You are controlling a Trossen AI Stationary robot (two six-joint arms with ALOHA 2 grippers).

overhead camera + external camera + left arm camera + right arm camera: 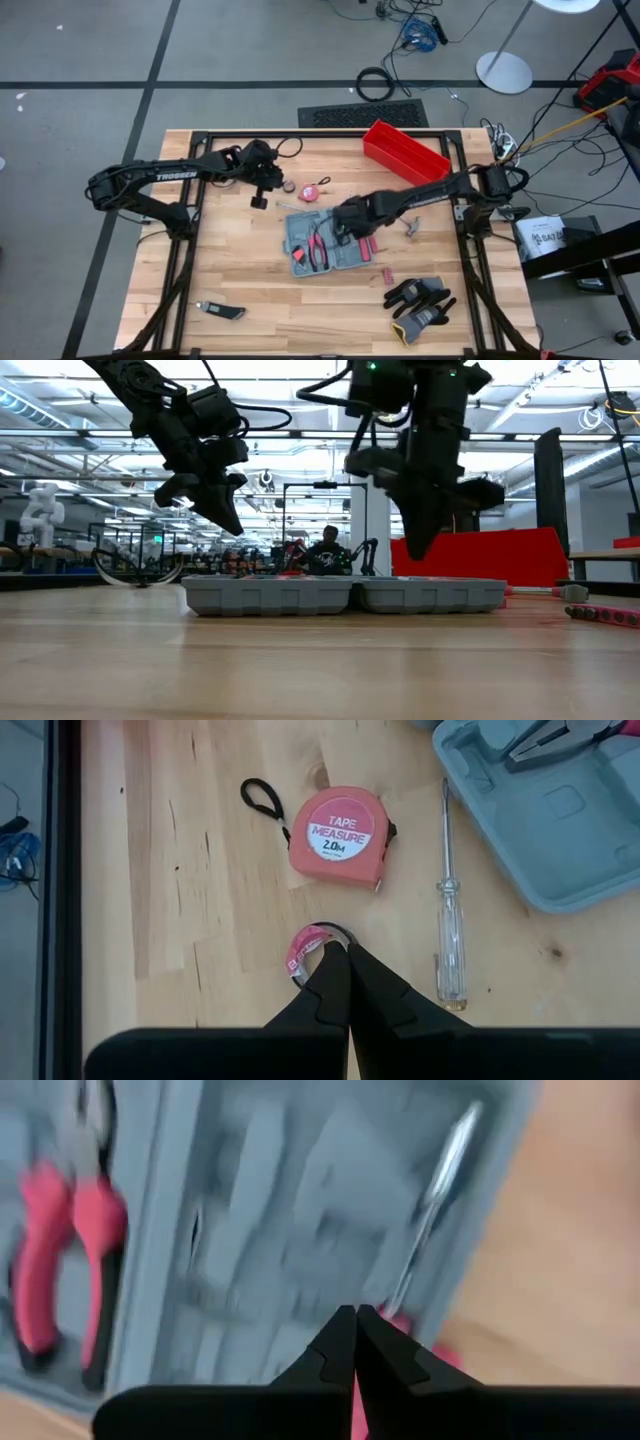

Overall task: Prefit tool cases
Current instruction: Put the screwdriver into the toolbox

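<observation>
We take the tool case [325, 243] as our landmark: a flat grey-blue hinged case lying open near the middle of the wooden table [240, 275], both halves flat on the boards, moulded insides up.

Contents of the case, as we see them from above:
- pliers [318, 250] with pink-red handles, lying in the middle part of the case;
- a small red item [298, 258] in the half toward the left arm; we cannot tell what it is;
- a screwdriver [432, 1200] with a bright metal shaft, lying in a moulded slot in the right wrist view.

The other container is a red bin [405, 152], beyond the case toward the table's far edge and well apart from it. We cannot see anything inside it.

Loose items around the case:
- clear-handled screwdriver [449, 938], just beside the case's far edge;
- pink tape measure [339, 836], beyond that screwdriver;
- small roll of pink tape [312, 948], beside the tape measure;
- black and grey gloves [420, 303], off the case's near corner.

The right gripper [352, 228] hangs over the case, its fingers pressed together on nothing we can see. The left gripper [262, 190] hovers beyond the case over the tape roll, fingers likewise together and empty.
</observation>
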